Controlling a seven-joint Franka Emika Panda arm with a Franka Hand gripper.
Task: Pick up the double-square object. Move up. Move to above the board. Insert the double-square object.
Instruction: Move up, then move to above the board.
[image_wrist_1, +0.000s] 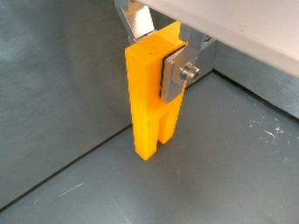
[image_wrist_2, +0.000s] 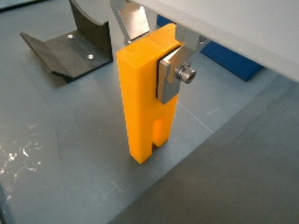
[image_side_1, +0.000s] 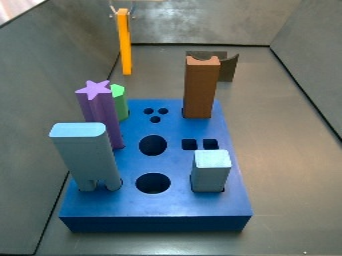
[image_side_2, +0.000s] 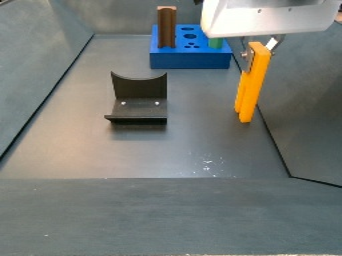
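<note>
The double-square object (image_wrist_1: 149, 105) is a tall orange-yellow bar with two square prongs at its lower end. It stands upright in both wrist views (image_wrist_2: 146, 105). My gripper (image_wrist_1: 158, 57) is shut on its upper part, one silver finger on each side (image_wrist_2: 152, 54). The prongs are at or just above the grey floor; I cannot tell which. In a side view the bar (image_side_1: 123, 42) is beyond the far end of the blue board (image_side_1: 160, 205), apart from it. In a side view the gripper (image_side_2: 254, 45) holds the bar (image_side_2: 250, 85) in front of the board (image_side_2: 187, 60).
The fixture (image_side_2: 136, 100) stands on the floor left of the bar and also shows in a wrist view (image_wrist_2: 70, 48). On the board stand a brown block (image_side_1: 201, 85), a pale blue block (image_side_1: 87, 155), a purple star piece (image_side_1: 94, 95) and a small pale cube (image_side_1: 210, 170).
</note>
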